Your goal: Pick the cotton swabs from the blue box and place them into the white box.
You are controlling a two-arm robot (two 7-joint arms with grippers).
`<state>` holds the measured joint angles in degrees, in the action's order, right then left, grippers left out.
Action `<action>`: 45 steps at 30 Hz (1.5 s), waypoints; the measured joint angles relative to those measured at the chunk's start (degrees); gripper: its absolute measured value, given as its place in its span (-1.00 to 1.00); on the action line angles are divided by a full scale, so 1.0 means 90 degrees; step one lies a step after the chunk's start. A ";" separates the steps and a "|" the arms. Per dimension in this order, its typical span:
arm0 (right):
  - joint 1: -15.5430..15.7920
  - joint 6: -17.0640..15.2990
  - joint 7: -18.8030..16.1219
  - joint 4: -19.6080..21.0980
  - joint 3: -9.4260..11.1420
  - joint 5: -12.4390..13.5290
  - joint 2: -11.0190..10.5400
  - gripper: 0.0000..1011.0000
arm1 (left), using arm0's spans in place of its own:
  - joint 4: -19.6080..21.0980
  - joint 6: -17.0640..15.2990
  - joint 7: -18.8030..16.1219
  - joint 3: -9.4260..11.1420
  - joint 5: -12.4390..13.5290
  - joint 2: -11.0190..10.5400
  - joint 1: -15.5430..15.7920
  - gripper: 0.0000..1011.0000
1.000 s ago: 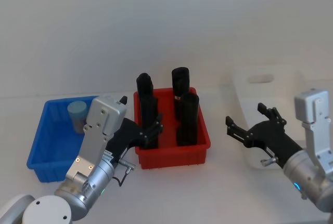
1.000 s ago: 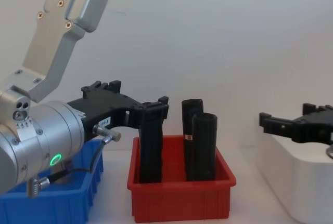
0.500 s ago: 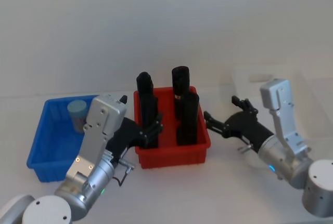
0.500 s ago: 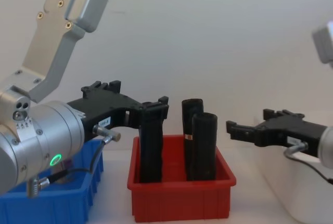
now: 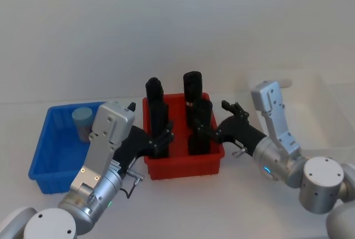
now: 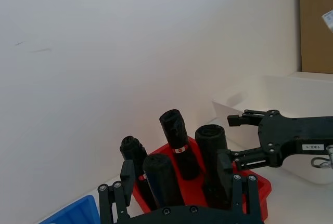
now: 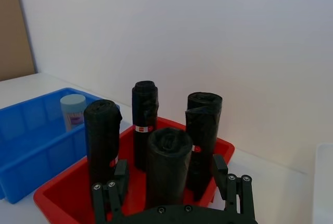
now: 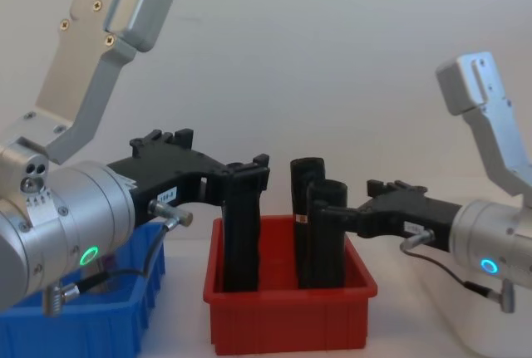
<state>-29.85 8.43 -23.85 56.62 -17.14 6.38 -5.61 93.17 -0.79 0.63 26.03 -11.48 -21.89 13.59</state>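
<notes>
The cotton swab jar [image 5: 82, 120] stands upright in the blue box [image 5: 51, 158], at about ten o'clock from the left gripper [image 5: 161, 137]. That gripper is nearer and its fingers are spread wide with nothing between them; the right gripper [image 5: 213, 130], also wide and holding nothing, is over the red bin [image 5: 183, 167].

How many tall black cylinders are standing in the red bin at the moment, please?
4, all upright in the red bin: back left, back right, front left, front right. None looks hidden.

No text can be read with certainty. A small white label [image 6: 314, 146] sits on the right gripper [image 6: 233, 138] behind its jaws, its dark characters too small to make out; the left gripper [image 8: 246, 177] carries a similar, perhaps numbered, label [image 8: 169, 196].
</notes>
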 joint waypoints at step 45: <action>-0.1802 0.1519 -0.0673 -0.3272 -0.0105 0.0105 0.0769 -0.14 | 0.0000 0.0000 0.0000 0.0000 0.0000 0.0000 0.0000 0.99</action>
<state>-46.06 22.10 -29.90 27.17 -18.09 7.32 1.31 93.17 -0.80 0.63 26.03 -11.48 -21.89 13.59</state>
